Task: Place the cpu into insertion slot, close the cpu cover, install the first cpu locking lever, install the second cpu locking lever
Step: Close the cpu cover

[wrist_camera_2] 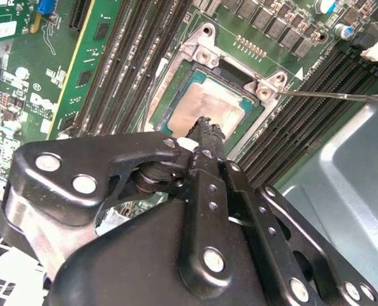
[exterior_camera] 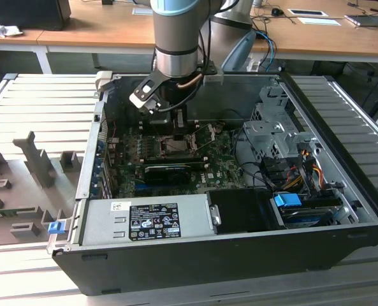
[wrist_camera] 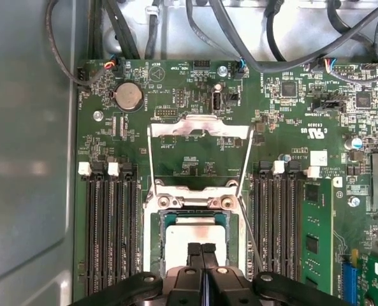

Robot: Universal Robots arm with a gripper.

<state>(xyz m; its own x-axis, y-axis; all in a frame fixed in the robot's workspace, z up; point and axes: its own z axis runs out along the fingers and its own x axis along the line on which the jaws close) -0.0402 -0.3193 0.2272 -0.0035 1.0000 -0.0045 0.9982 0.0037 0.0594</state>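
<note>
While the arm reaches down into the open computer case (exterior_camera: 239, 255), its hand (wrist_camera: 201, 250) hangs right over the socket with both fingers pressed together and nothing between them. Just beneath the fingertips (wrist_camera_2: 208, 127), the cpu (wrist_camera: 179, 239) lies flat in the insertion slot on the motherboard (wrist_camera: 189, 95); whether they touch it I cannot tell. Beyond the socket, the cpu cover (wrist_camera: 198, 127) is swung open, and a thin locking lever (wrist_camera_2: 335, 95) sticks out unlatched.
</note>
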